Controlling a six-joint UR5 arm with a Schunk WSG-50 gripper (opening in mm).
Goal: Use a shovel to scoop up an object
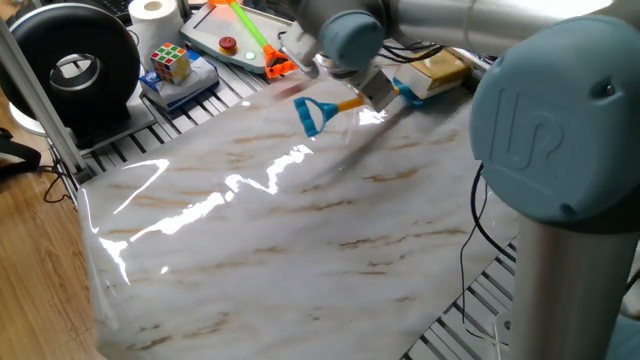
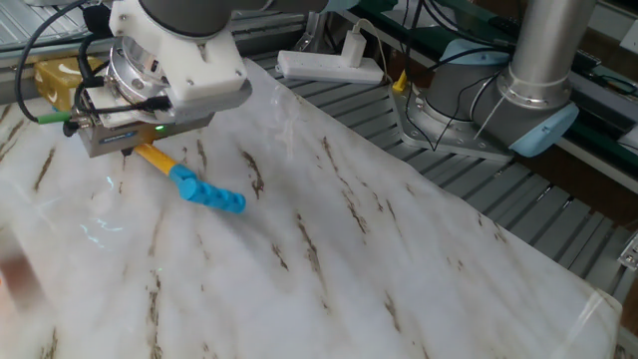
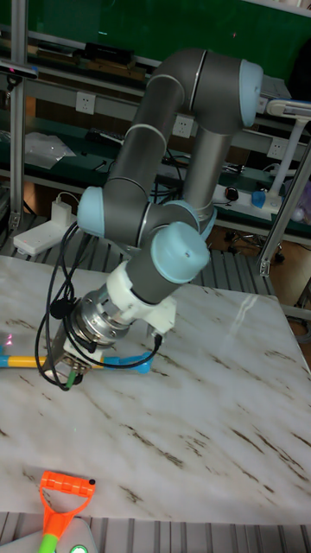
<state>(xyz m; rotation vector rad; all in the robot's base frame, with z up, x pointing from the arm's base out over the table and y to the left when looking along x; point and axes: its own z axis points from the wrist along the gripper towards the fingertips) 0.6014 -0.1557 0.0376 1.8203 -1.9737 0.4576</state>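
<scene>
The shovel (image 1: 325,108) lies low over the marble tabletop, blue loop end toward the middle and light-blue blade (image 1: 404,95) toward the back. My gripper (image 1: 375,92) is shut on its orange shaft, close to the blade. The blade's edge sits at the foot of the tan-yellow object (image 1: 436,68); whether it reaches under is hidden. From the other side, the gripper (image 2: 125,140) hides the blade, the shovel (image 2: 199,191) sticks out toward the front, and the object (image 2: 55,78) shows behind. In the tall view the gripper (image 3: 76,361) holds the shovel (image 3: 142,367) near the table's left.
A multicoloured puzzle cube (image 1: 170,62), a paper roll (image 1: 155,12) and a black round device (image 1: 70,60) stand at the back left. A green-and-orange stick tool (image 1: 258,38) lies on a tray behind the shovel. A power strip (image 2: 329,68) and an arm base (image 2: 523,105) flank the table.
</scene>
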